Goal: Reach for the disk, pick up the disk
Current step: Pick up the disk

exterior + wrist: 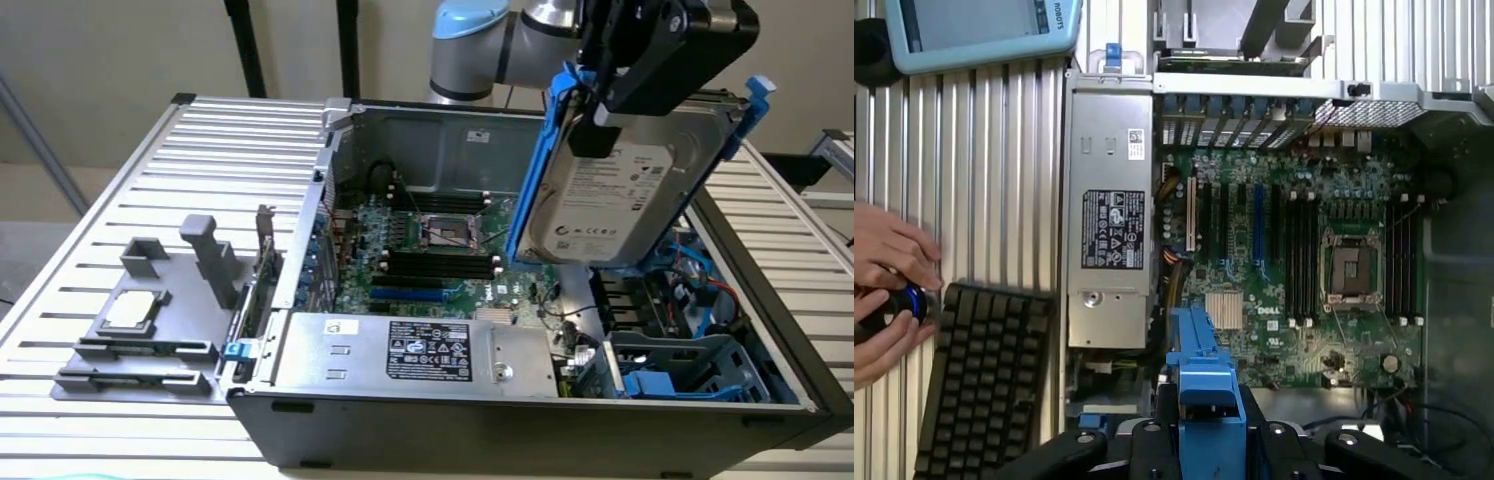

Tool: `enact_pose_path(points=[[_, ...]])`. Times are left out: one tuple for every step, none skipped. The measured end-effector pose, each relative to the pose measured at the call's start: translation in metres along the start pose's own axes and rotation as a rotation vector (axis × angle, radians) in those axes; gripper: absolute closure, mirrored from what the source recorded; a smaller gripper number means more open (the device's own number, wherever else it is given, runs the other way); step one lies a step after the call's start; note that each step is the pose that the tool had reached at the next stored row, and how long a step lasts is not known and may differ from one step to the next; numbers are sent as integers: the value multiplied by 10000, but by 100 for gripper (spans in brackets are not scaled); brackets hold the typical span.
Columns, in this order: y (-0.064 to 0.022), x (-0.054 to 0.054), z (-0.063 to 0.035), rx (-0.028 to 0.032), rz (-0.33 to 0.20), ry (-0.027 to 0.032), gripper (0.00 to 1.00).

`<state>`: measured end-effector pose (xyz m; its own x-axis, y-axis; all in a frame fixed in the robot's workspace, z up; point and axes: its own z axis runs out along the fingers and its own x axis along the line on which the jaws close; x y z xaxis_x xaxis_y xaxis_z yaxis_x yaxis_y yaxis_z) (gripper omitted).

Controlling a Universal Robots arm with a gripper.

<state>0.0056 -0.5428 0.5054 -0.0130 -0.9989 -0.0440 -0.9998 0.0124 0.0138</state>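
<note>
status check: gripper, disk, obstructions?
Black gripper shut on silver hard drive in blue bracket. Drive lifted, tilted above open grey computer case. Nothing touching it.

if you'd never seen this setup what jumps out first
The disk in its blue bracket hangs in the air, gripped by the gripper above the open computer case. Below lies the bare green circuit board. In the wrist view, a person's hands work beside a black keyboard.

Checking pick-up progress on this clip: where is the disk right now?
In the exterior view the disk hangs tilted in the gripper, lifted above the open computer case toward that view's right, over the blue drive cages and beside the motherboard.
</note>
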Motion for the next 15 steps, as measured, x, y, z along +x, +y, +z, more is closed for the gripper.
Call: enact_pose_path(points=[[-25,22,-1,0,0,0,67],[-52,46,-2,0,1,1,67],[-78,70,-3,0,1,0,67],[-104,93,-4,0,0,0,67],[-131,118,-5,0,0,0,67],[-157,141,-6,0,0,0,67],[-185,166,-8,0,1,1,67],[-211,189,-8,0,1,0,67],[-237,213,-9,0,0,0,67],[-265,237,-10,0,0,0,67],[-296,259,-11,0,0,-1,67],[-328,280,-12,0,0,0,67],[-367,299,-13,0,1,0,67],[-408,315,-14,0,1,0,67],[-455,329,-14,0,0,1,67]])
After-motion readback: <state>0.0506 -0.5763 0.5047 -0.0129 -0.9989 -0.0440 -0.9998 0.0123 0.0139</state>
